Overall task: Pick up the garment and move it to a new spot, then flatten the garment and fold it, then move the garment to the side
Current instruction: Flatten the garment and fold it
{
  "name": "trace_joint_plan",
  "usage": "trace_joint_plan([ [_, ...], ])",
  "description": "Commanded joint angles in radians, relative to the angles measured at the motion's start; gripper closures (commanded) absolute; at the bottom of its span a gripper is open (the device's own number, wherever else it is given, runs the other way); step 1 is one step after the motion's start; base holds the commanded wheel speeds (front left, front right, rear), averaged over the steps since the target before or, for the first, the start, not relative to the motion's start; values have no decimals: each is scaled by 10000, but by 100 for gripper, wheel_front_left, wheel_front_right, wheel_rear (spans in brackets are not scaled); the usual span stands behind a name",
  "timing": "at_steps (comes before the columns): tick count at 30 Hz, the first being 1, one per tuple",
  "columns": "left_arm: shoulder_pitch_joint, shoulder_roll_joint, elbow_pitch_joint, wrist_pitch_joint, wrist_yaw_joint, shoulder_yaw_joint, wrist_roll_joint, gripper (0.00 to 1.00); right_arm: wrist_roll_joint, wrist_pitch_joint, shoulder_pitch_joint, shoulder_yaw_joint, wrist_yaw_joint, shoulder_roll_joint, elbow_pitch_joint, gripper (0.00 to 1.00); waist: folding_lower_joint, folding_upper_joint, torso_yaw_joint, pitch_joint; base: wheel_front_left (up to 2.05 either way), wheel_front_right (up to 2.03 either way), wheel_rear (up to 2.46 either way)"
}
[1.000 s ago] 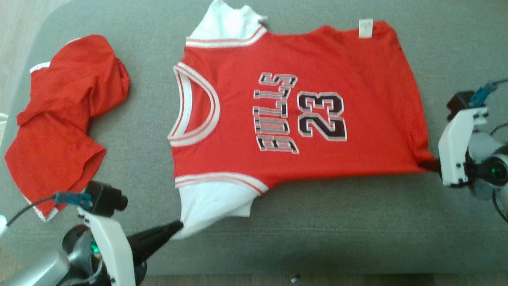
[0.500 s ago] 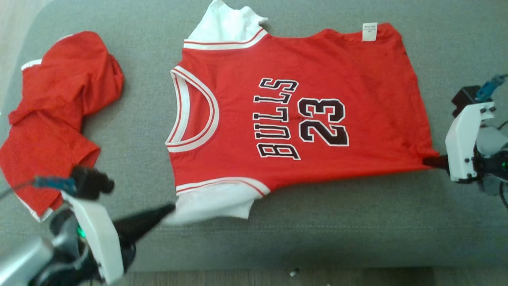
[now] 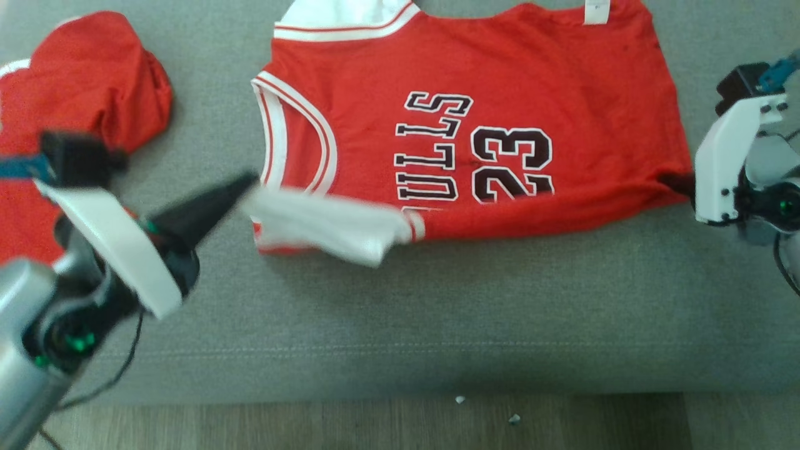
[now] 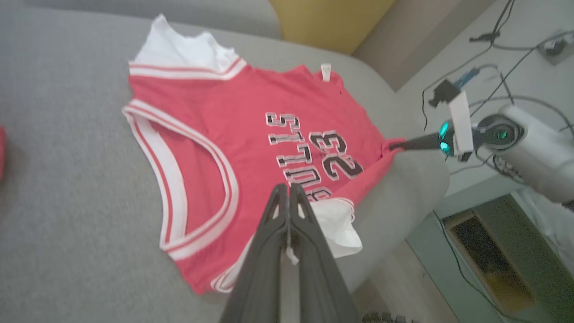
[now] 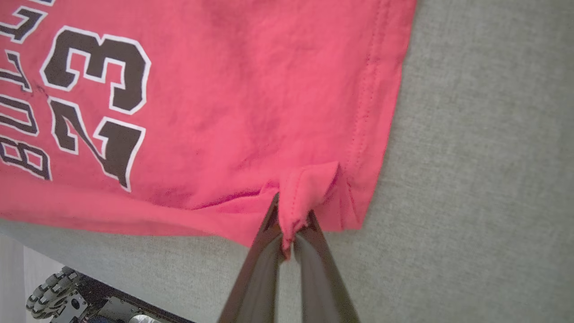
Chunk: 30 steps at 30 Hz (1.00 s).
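One red basketball jersey with white sleeves and striped white trim lies spread across the middle and top of the head view, on a grey fabric sofa seat. At centre left, the left gripper has its jaws together on the near white sleeve, which is lifted and drooping at the near edge. At the right edge, the right gripper has its jaws clamped on a small tuck of the red hem corner.

Both holds look thin, so the cloth may slip free if one arm pulls ahead. Uneven travel would likely skew the fold or trap the drooping sleeve inside it. A crumpled red garment at upper left sits close to the left arm and could snag.

Black letters read "BULLS" and "23". The print on a small white tag at the top edge is too small to read.
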Motion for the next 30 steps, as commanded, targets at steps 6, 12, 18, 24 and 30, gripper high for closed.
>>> trace_joint_plan([
  [6, -1406, -140, 557, -362, -2, 863, -232, 100, -327, -521, -494, -155, 63, 261, 90, 100, 0, 0, -92, 353, 0, 0, 0],
  [12, -2162, -604, 1559, -523, 14, 701, 280, 100, -515, -1118, -800, -92, 63, 501, 350, 100, 0, 0, -235, 668, 0, 0, 0],
  [18, -2797, -1157, 2603, -751, 232, 592, 730, 100, -500, -1649, -1082, 80, 63, 746, 574, 100, 0, 0, -353, 962, 0, 0, 0],
  [24, -3375, -1814, 3993, -1276, 850, 521, 1323, 0, -418, -2653, -1371, -2, 63, 1124, 999, 0, 0, 0, -512, 1161, 0, 0, 0],
  [30, -3526, -2524, 4810, -3072, 1542, 1007, 1753, 0, -162, -3632, -1496, -306, 63, 1297, 1213, 0, 0, 0, -579, 1008, 0, 0, 0],
])
